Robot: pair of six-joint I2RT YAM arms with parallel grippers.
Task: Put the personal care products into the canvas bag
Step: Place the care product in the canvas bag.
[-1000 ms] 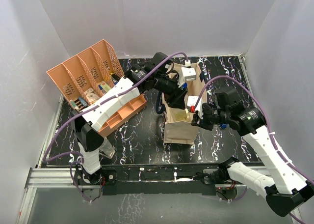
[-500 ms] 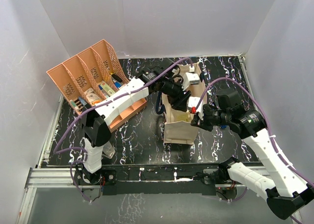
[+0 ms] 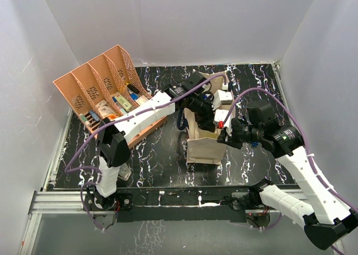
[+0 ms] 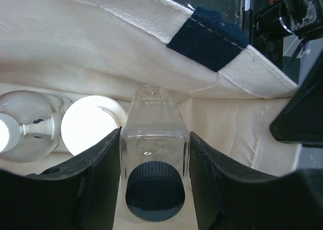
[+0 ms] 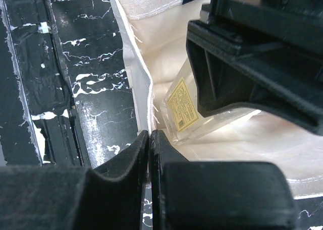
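The jaws of the left gripper [image 4: 154, 137] are closed on a clear bottle [image 4: 154, 162], which is clasped by its flat sides just above the dark cap [image 4: 154, 197]. The bottle's long axis runs along the fingers, with the cap toward the wrist and the base pointed down into the canvas bag [image 4: 75, 48]. The coming release turns on this: the bottle is already inside the cloth walls and below the navy handle [image 4: 209, 38]. A white-capped bottle [image 4: 93, 125] and a pump-topped bottle [image 4: 22, 126] are seen just beside it on the left. Whether the base touches the bag's floor cannot be told. The jaws of the right gripper [image 5: 150, 139] are pressed together on the bag's rim [image 5: 136, 63], so the mouth is held open from the right side. A yellow label [image 5: 182, 111] on a clear bottle, probably the same one, is shown only by the right wrist view, beneath the left gripper's dark body. The overhead view alone shows the bag [image 3: 201, 146] standing upright on the marbled tabletop [image 3: 156, 160], well apart from the orange tray [image 3: 95, 87].
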